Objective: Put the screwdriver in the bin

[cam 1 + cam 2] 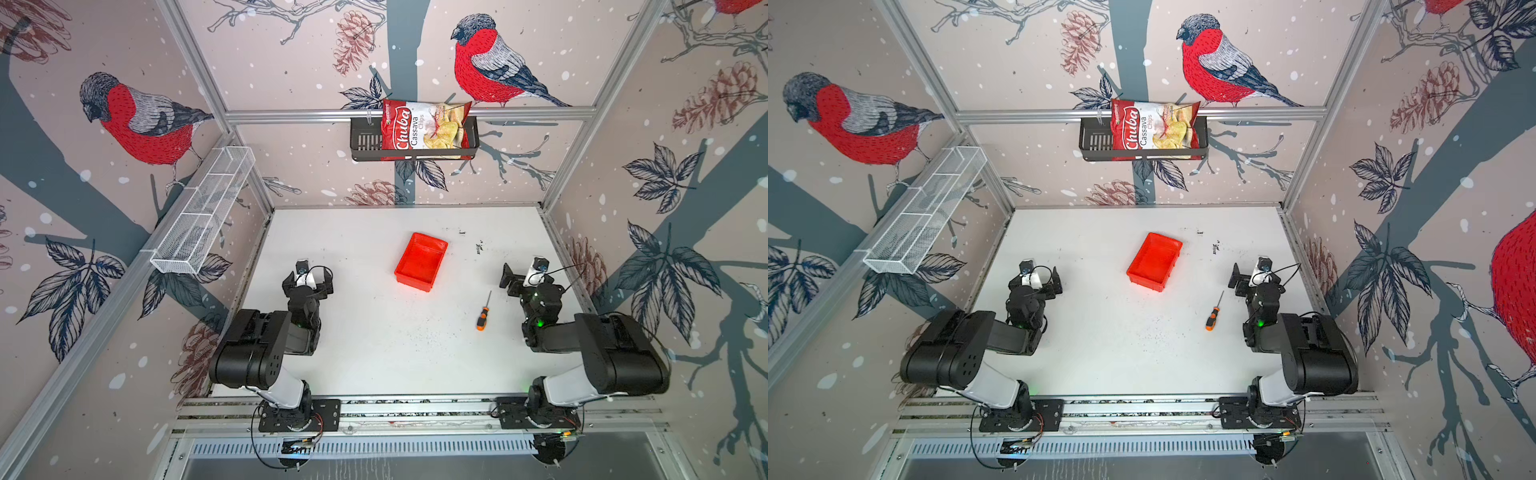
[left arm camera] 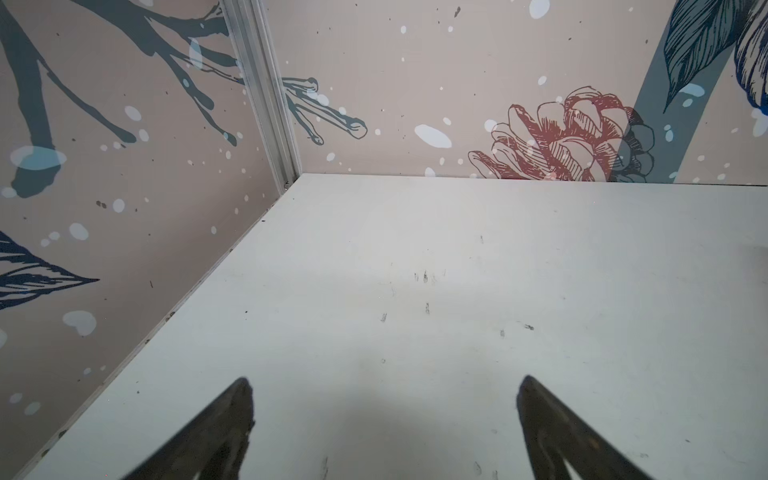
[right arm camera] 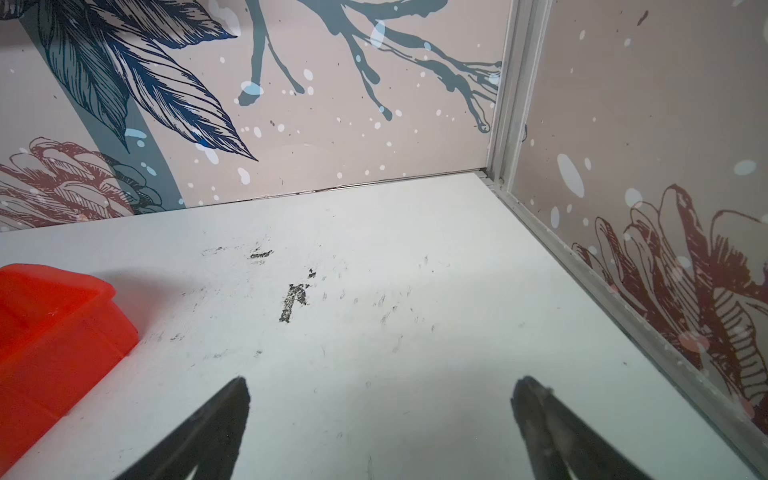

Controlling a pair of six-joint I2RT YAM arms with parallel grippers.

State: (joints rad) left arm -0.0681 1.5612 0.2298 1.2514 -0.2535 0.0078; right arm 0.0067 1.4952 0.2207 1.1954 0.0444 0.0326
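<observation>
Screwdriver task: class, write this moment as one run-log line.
bin: empty | screwdriver: lying outside bin, untouched | left gripper: open, empty | right gripper: open, empty, nearer screwdriver

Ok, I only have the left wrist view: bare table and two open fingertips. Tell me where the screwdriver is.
Observer: The screwdriver lies flat on the table on the right arm's side, handle toward the arm bases.
Operator: Now give me the bin.
Observer: The bin sits mid-table, farther back than the screwdriver and apart from it, with nothing inside.
Operator: Report the right gripper.
Observer: The right gripper is open and holds nothing. In both top views it is beside the screwdriver, not touching it.
</observation>
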